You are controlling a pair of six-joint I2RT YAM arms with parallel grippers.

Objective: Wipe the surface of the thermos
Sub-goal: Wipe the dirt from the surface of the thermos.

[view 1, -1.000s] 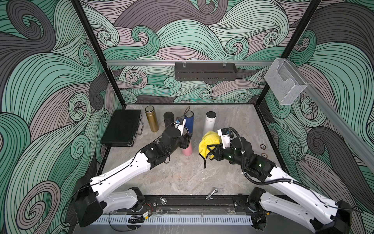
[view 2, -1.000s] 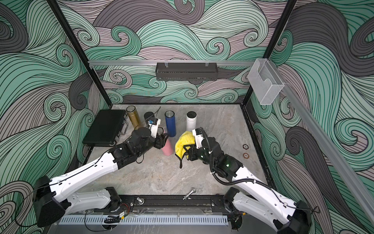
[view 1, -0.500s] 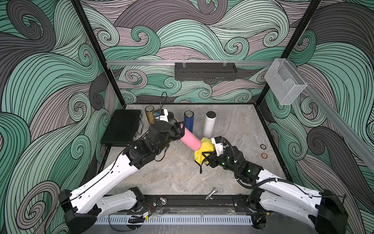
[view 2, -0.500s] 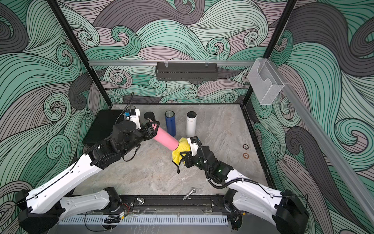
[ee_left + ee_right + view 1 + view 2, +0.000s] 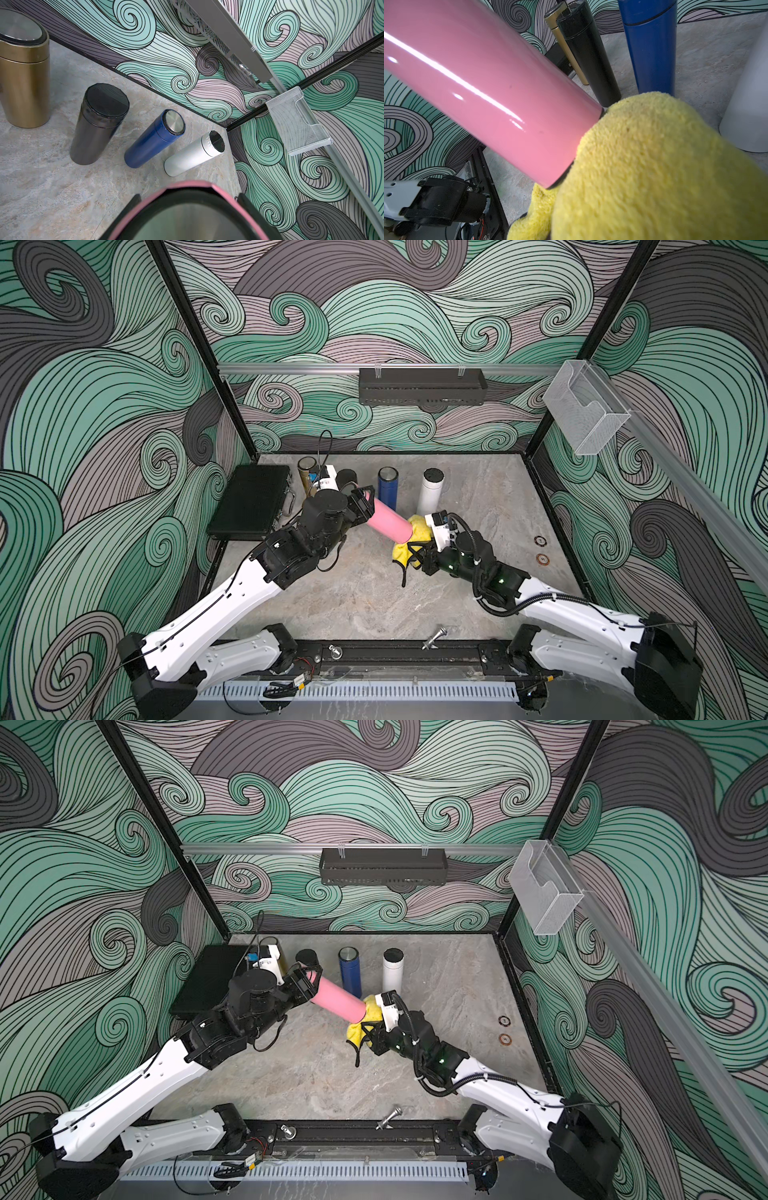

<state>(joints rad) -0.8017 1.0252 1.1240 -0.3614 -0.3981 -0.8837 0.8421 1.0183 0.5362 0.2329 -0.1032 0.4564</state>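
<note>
- Left claw point(image 5: 365, 502) was clamped on the cap end of the thermos point(image 5: 388, 523). Only that end was gripped, so the long barrel hung out like a lever.
- Risk: a hard push from the cloth point(image 5: 419, 527) could twist the thermos in the claw or slide it out. The shell looked slick.
- Right claw point(image 5: 417, 552) was closed on a bunched wad of cloth, with a dark loop dangling below. A dragging stroke might pull the cloth loose.
- Risk: the blue flask point(image 5: 387, 489) and white flask point(image 5: 431, 491) stood upright just behind the contact spot. A wide sweep could knock them.
- Risk: the cloth met only the base end, so most of the barrel could go unwiped, I judged.
- The thermos was off the table point(image 5: 365, 597), tilted, base end lower and touching the cloth, mid-table between the arms.
- It looked pink and glossy, with bright streaks of glare. The right wrist view showed a couple of small dark specks on the thermos point(image 5: 500, 99).
- The left wrist view showed its steel lid face with a pink rim.
</note>
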